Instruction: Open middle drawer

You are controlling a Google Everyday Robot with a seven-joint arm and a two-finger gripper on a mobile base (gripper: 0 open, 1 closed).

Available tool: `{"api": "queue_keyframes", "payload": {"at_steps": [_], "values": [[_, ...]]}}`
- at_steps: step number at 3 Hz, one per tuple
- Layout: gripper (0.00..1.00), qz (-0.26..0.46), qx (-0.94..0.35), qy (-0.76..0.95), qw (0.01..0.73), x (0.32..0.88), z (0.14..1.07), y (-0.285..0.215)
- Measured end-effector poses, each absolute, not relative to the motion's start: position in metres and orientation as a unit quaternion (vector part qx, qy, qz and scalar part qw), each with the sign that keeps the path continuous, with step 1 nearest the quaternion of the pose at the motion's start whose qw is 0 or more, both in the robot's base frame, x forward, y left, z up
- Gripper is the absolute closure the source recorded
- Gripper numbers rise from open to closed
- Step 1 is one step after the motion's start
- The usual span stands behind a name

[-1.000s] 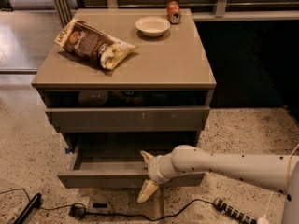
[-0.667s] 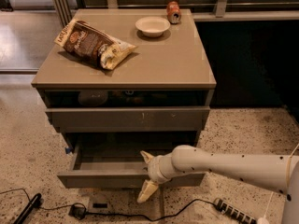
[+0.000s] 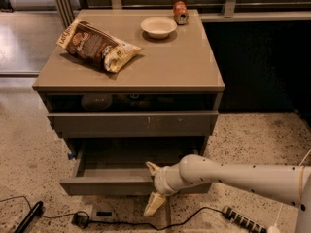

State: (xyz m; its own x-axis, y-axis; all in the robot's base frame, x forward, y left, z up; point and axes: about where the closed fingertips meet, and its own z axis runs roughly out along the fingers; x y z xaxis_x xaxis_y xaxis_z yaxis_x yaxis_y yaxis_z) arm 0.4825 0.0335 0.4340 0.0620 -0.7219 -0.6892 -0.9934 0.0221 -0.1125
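Note:
The middle drawer [image 3: 109, 186] of the grey-brown cabinet stands pulled out towards me, its matte grey inside [image 3: 121, 165] showing. My gripper [image 3: 153, 187] is at the drawer's front, right of centre, on the end of a white arm [image 3: 243, 176] that reaches in from the right. Its fingers are spread. The upper finger [image 3: 152, 168] lies over the front's top edge and the lower finger [image 3: 155, 204] hangs below the front. The taller front with a small pale centre mark [image 3: 148, 121] sits above it. The lowest front is hidden under the pulled-out drawer.
On the cabinet top [image 3: 184, 67] lie a chip bag [image 3: 97, 45], a white bowl [image 3: 158, 26] and a can [image 3: 180, 12]. On the speckled floor run a black cable [image 3: 121, 223] and a power strip [image 3: 243, 220]. A dark panel [image 3: 262, 62] stands at the right.

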Motion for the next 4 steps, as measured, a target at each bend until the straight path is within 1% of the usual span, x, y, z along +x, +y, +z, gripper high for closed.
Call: {"api": "queue_keyframes", "payload": {"at_steps": [1,2,3,4], "values": [[0.00,0.237,-0.669,0.638,0.300,0.457,0.421,0.029],[0.00,0.239,-0.669,0.637,0.300,0.457,0.421,0.030],[0.00,0.261,-0.670,0.628,0.299,0.448,0.416,0.030],[0.00,0.267,-0.671,0.625,0.297,0.443,0.418,0.029]]}}
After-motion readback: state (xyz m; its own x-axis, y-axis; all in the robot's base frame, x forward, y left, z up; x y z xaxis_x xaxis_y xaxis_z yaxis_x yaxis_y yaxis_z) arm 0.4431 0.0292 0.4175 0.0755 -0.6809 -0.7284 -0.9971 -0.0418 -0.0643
